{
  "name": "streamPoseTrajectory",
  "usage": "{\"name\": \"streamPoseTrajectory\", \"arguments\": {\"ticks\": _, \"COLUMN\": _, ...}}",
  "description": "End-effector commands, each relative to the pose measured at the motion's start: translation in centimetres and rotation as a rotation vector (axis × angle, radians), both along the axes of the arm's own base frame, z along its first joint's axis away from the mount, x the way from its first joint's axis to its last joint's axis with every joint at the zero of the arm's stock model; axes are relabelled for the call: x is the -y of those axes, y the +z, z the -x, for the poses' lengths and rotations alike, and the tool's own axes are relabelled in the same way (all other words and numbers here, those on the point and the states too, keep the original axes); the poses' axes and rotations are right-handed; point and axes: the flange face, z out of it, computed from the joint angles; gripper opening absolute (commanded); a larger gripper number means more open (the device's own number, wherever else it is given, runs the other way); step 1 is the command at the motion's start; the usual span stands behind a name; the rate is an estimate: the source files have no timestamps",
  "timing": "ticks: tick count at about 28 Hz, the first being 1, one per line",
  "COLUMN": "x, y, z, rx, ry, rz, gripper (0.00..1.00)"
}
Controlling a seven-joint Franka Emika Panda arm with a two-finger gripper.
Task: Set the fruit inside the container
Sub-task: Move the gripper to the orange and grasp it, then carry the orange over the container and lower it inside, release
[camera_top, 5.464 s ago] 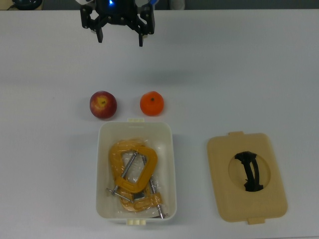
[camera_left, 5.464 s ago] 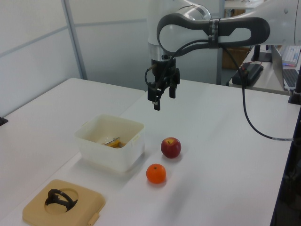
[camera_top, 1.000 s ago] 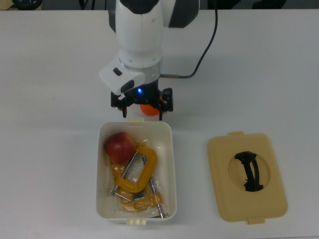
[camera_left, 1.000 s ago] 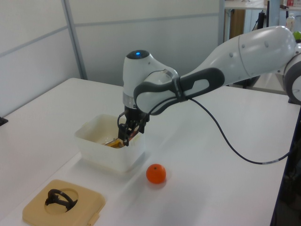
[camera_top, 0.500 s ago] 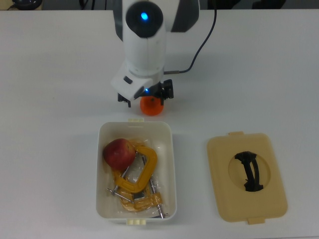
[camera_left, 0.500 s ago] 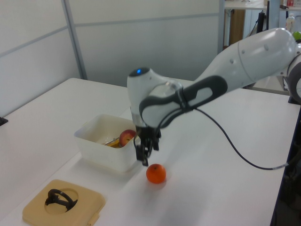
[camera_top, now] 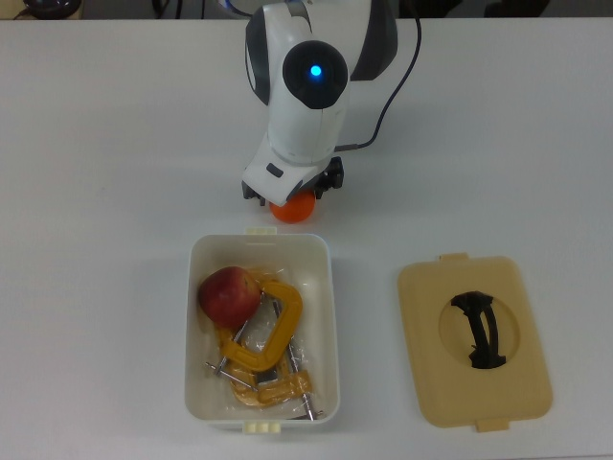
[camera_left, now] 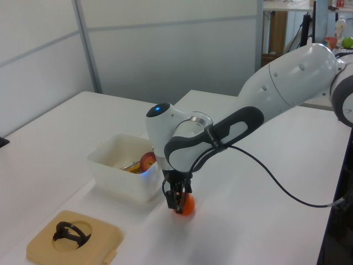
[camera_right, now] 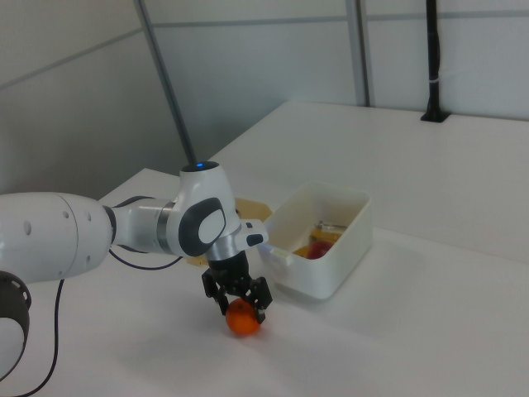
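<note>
Now the apple [camera_top: 229, 295] lies in the white tub [camera_top: 330, 316] on the clamps [camera_top: 261, 347], and the tool [camera_right: 236, 303], lowered since, straddles the tangerine [camera_right: 242, 319] on the tabletop [camera_top: 115, 192], fingers spread, not yet clenched.

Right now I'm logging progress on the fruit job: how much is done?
About half. The apple already lies in the white container, against the yellow clamps. The hand is down around the tangerine, which sits on the table just outside the container. Lifting it in remains.
</note>
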Motion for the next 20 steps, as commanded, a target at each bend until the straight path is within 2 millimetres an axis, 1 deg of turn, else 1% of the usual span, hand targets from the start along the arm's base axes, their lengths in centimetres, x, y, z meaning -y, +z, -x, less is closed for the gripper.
{"name": "streamPoseTrajectory", "arguments": {"ticks": 1, "x": 0.3, "y": -0.2, "z": 0.4, "rx": -0.006, "ry": 0.028, "rz": 0.011, "gripper": 0.40}}
{"name": "streamPoseTrajectory", "arguments": {"ticks": 2, "x": 0.3, "y": -0.1, "z": 0.4, "rx": -0.006, "ry": 0.027, "rz": 0.012, "gripper": 0.36}}
{"name": "streamPoseTrajectory", "arguments": {"ticks": 4, "x": 0.3, "y": 0.5, "z": 0.4, "rx": 0.003, "ry": 0.028, "rz": 0.013, "gripper": 0.35}}
{"name": "streamPoseTrajectory", "arguments": {"ticks": 5, "x": 0.4, "y": 1.8, "z": 0.1, "rx": 0.026, "ry": 0.025, "rz": 0.011, "gripper": 0.35}}
{"name": "streamPoseTrajectory", "arguments": {"ticks": 8, "x": 0.8, "y": 4.9, "z": -0.2, "rx": 0.078, "ry": 0.010, "rz": 0.007, "gripper": 0.36}}
{"name": "streamPoseTrajectory", "arguments": {"ticks": 9, "x": 1.1, "y": 6.7, "z": -0.6, "rx": 0.113, "ry": -0.001, "rz": 0.005, "gripper": 0.36}}
{"name": "streamPoseTrajectory", "arguments": {"ticks": 13, "x": 1.8, "y": 9.9, "z": -1.8, "rx": 0.180, "ry": -0.018, "rz": -0.004, "gripper": 0.36}}
{"name": "streamPoseTrajectory", "arguments": {"ticks": 14, "x": 2.2, "y": 11.3, "z": -2.6, "rx": 0.214, "ry": -0.029, "rz": -0.010, "gripper": 0.36}}
{"name": "streamPoseTrajectory", "arguments": {"ticks": 18, "x": 2.7, "y": 13.3, "z": -3.5, "rx": 0.269, "ry": -0.065, "rz": -0.017, "gripper": 0.36}}
{"name": "streamPoseTrajectory", "arguments": {"ticks": 19, "x": 2.6, "y": 14.1, "z": -4.1, "rx": 0.313, "ry": -0.079, "rz": -0.027, "gripper": 0.36}}
{"name": "streamPoseTrajectory", "arguments": {"ticks": 20, "x": 2.6, "y": 14.3, "z": -4.5, "rx": 0.342, "ry": -0.091, "rz": -0.036, "gripper": 0.36}}
